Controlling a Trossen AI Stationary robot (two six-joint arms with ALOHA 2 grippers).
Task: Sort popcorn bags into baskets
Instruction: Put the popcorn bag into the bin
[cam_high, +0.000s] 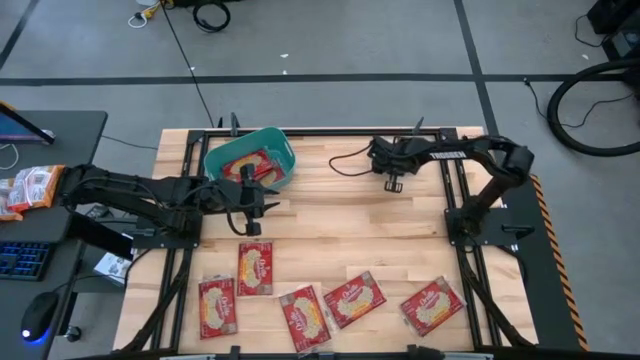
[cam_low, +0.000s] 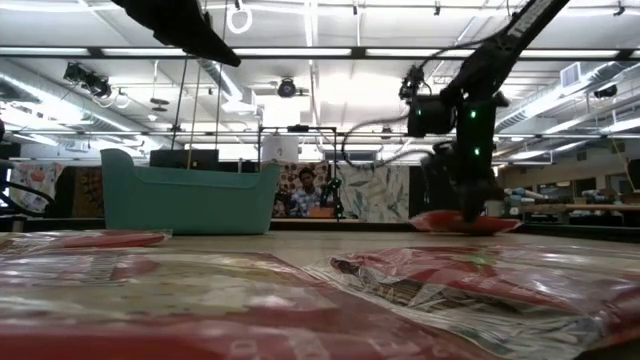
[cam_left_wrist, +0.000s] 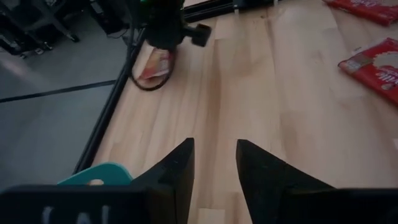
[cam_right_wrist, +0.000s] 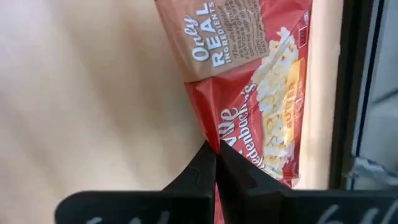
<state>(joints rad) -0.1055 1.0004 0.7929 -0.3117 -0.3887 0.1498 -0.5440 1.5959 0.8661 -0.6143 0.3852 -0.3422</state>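
At the table's far edge, the right gripper (cam_right_wrist: 214, 163) is clamped on the edge of a red popcorn bag (cam_right_wrist: 261, 93) lying on the wood; the left gripper (cam_left_wrist: 214, 171) hangs beside the teal basket (cam_high: 222, 155), fingers parted and holding nothing; two bags lie inside the basket (cam_high: 258, 163); five more bags (cam_high: 255, 268) lie along the near edge.
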